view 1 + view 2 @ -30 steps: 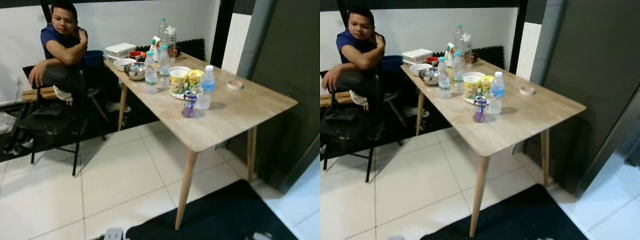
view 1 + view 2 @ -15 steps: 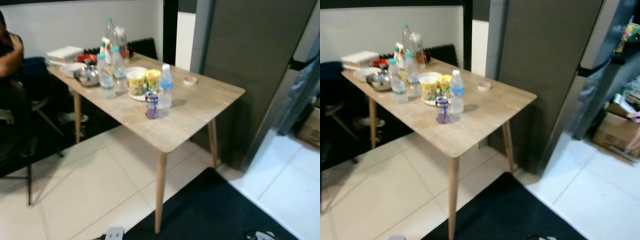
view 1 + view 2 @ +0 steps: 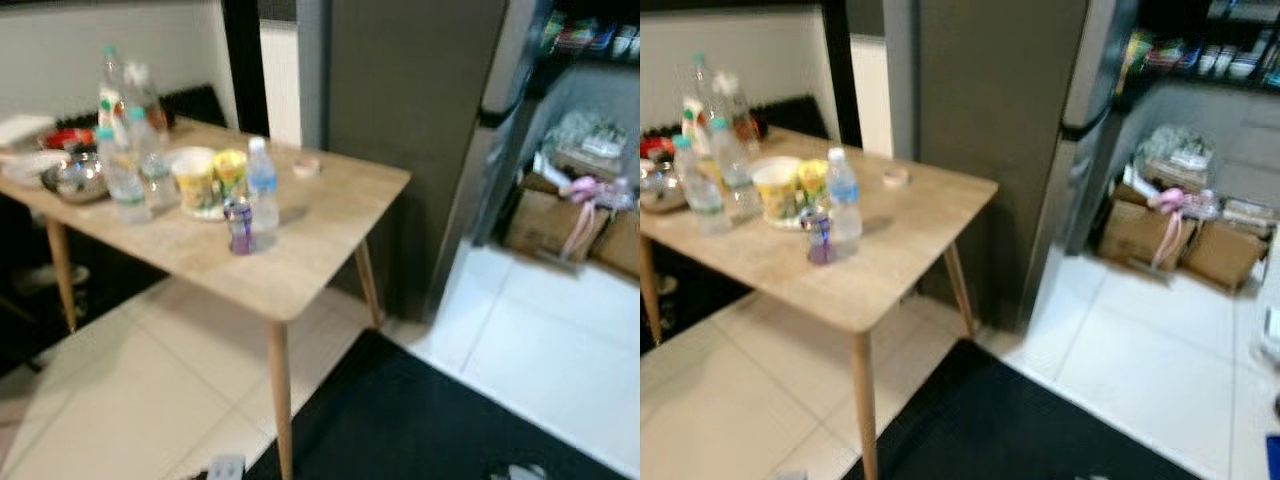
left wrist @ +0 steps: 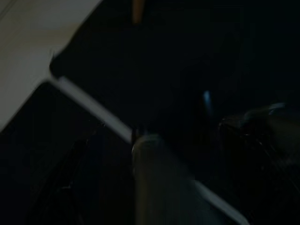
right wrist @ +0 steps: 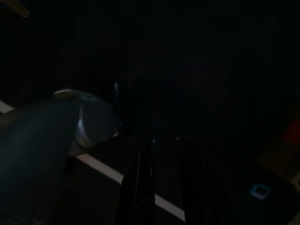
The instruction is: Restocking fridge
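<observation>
Swung to the right since a second ago, and only the camera: person and chair gone from the left of the frame, table (image 3: 330, 225) slid leftward with everything on it standing as before, fridge (image 3: 410, 110) now central, open shelving and cardboard boxes (image 3: 1165, 230) newly in sight on the right. Reads as a walking and turning step, blurred, nothing yet picked up. Best done by finishing the turn, squaring up to the table's near long edge and settling before any reach, since the tall bottles look easy to tip; worth minding the dark mat (image 3: 420, 420) underfoot and the near table leg (image 3: 281, 400). Stock for the fridge sits along the middle of the table: purple can (image 3: 239, 226) nearest the front edge, capped water bottle (image 3: 262, 195) touching or just behind it, apparently full of clear water; white tub (image 3: 195, 180) and yellow cup (image 3: 231, 172) on a plate behind, contents not readable. Toward the far left end, two more water bottles (image 3: 127, 180), a steel bowl (image 3: 75, 178), taller bottles (image 3: 125, 95) by the back edge; a small tape roll (image 3: 306, 167) alone near the back right corner. Both arms hanging idle; left gripper and right gripper lost in dark wrist views, so cannot tell how wide the fingers stand or whether anything is held.
</observation>
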Motion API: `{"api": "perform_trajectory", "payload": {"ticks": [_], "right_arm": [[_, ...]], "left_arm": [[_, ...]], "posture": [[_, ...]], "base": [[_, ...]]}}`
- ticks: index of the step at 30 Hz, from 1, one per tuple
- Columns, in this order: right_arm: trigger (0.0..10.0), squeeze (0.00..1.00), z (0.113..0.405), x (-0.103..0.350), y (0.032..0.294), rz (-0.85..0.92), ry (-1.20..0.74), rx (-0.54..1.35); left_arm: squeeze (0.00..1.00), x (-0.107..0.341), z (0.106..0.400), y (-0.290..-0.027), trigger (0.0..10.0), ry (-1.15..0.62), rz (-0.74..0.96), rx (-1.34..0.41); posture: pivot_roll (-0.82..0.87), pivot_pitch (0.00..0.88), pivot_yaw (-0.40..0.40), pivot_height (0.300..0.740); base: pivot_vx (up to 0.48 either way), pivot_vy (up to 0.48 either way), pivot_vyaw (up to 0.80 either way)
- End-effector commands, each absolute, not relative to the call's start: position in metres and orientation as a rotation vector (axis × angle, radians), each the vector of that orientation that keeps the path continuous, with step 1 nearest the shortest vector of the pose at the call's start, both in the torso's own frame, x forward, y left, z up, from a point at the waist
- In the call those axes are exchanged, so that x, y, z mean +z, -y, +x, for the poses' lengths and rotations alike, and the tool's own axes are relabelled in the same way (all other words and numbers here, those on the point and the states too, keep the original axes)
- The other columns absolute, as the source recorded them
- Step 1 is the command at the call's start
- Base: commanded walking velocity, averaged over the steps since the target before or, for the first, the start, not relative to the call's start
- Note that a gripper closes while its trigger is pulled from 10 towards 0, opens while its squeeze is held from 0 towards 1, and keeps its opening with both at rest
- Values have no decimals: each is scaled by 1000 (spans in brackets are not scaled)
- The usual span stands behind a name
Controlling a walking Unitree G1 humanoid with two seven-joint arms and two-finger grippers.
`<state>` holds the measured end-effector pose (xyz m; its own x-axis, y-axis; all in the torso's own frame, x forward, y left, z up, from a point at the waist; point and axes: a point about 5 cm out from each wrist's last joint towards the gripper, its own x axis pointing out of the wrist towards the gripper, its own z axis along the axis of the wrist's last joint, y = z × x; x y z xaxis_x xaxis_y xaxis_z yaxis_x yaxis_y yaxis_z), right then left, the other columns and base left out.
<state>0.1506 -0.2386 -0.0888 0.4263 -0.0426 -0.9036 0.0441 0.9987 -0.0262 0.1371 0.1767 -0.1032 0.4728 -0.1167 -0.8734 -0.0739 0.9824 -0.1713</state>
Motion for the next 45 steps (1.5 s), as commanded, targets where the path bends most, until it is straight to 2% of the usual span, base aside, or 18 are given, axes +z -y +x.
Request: {"api": "perform_trajectory", "payload": {"ticks": [1,5,36,45], "right_arm": [[10000,0,153,-88,238,10,-1112,-58],[10000,0,154,-88,237,9,-1110,-49],[10000,0,155,-87,236,9,-1105,-42],[10000,0,155,-87,237,6,-1106,-44]], "left_arm": [[0,-103,138,-178,10000,-1081,-198,-24],[0,-103,138,-176,10000,-1087,-217,-49],[0,-103,137,-174,10000,-1091,-218,-71],[0,-102,139,-173,10000,-1075,-227,-78]], "posture": [[-89,0,21,740],[-89,0,20,740],[-88,0,19,740],[-87,0,17,740]], "base": [[0,0,0],[0,0,0],[271,0,0],[0,-43,0]]}}
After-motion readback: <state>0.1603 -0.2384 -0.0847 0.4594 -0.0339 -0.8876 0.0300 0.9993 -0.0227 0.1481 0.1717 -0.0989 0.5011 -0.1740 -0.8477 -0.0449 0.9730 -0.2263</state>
